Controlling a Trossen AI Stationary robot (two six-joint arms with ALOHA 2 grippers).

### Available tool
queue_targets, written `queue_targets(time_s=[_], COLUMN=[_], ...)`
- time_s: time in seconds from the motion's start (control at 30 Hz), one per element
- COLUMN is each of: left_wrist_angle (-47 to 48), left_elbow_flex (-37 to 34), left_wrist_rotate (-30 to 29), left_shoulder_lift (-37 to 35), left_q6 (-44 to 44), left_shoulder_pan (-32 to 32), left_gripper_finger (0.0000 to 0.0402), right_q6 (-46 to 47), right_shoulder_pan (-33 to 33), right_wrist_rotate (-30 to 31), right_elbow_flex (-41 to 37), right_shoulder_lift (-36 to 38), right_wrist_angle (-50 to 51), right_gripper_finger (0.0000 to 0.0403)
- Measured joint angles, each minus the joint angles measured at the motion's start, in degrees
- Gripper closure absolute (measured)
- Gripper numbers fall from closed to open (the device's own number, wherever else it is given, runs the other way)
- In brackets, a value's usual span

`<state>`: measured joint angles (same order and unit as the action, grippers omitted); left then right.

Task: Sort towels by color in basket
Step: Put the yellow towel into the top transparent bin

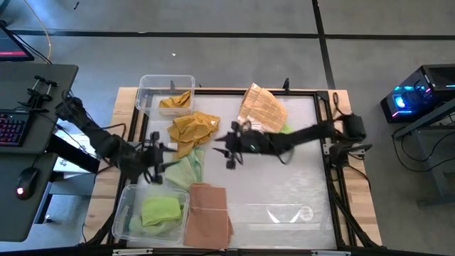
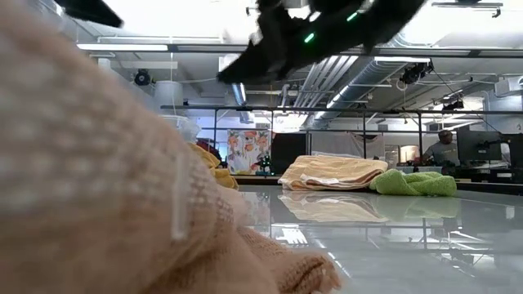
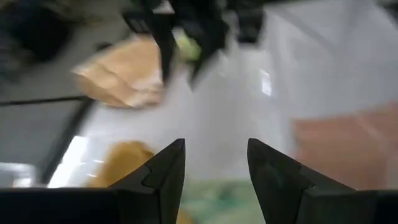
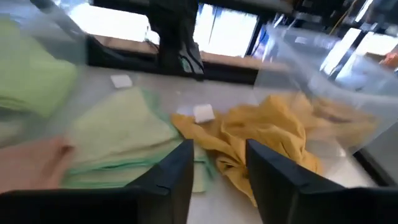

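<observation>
A mustard towel [image 1: 192, 130] lies crumpled on the table, with a light green towel [image 1: 186, 169] spread flat just nearer. A second mustard towel [image 1: 175, 103] sits in the far-left clear bin [image 1: 146, 89]. Another green towel [image 1: 161, 210] sits in the near-left bin [image 1: 124, 213]. Beside that bin lies a salmon towel [image 1: 208, 213]. At the far edge, a peach check towel [image 1: 261, 108] lies against a green one [image 1: 286, 129]. My left gripper [image 3: 214, 168] hangs open over the light green towel. My right gripper [image 4: 217, 168] is open above the table, facing the mustard towel [image 4: 267, 134].
A clear container [image 1: 284, 213] stands near the front edge. A black frame [image 1: 334, 128] borders the table's right and far sides. Bare white tabletop [image 1: 284, 178] lies right of centre. A desk with keyboard and mouse [image 1: 21, 142] is off to the left.
</observation>
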<state>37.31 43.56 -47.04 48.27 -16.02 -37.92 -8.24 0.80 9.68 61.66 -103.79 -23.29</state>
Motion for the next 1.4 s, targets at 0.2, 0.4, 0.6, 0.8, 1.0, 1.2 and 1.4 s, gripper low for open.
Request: queue_targets(time_s=[0.2, 0.4, 0.6, 0.8, 1.0, 1.2, 1.4], left_wrist_angle=[-9.5, -12.3, -13.4, -13.3, -14.0, -31.3, -55.6], left_elbow_flex=[-5.5, -9.1, -10.2, -10.2, -10.4, -16.3, -20.0], left_wrist_rotate=[-8.4, -8.4, -8.5, -8.6, -6.2, -5.9, -3.3], left_shoulder_lift=[-1.7, -1.0, -0.2, -0.3, 0.9, 5.2, 12.0], left_q6=[3.7, 2.4, 1.3, 1.2, 1.1, 10.8, 27.3], left_shoulder_pan=[3.3, 3.9, 3.8, 3.8, 3.7, 4.2, 7.7], left_gripper_finger=[0.0243, 0.0243, 0.0243, 0.0243, 0.0243, 0.0243, 0.0243], right_q6=[1.5, 7.1, 8.0, 7.1, 8.3, 15.7, 17.8], right_shoulder_pan=[-6.7, -10.3, -11.9, -10.9, -6.1, -0.5, 3.6], right_wrist_rotate=[-1.5, -0.5, -0.3, -0.5, 1.1, 2.6, 7.9], right_elbow_flex=[15.4, 31.8, 44.3, 47.1, 33.2, 8.6, -4.5], right_shoulder_lift=[-12.0, -23.1, -32.1, -35.2, -27.8, -13.9, -2.8], right_wrist_angle=[12.8, 28.8, 39.8, 46.0, 43.2, 26.1, 14.8], right_gripper_finger=[0.0179, 0.0176, 0.0234, 0.0359, 0.0388, 0.0394, 0.0399])
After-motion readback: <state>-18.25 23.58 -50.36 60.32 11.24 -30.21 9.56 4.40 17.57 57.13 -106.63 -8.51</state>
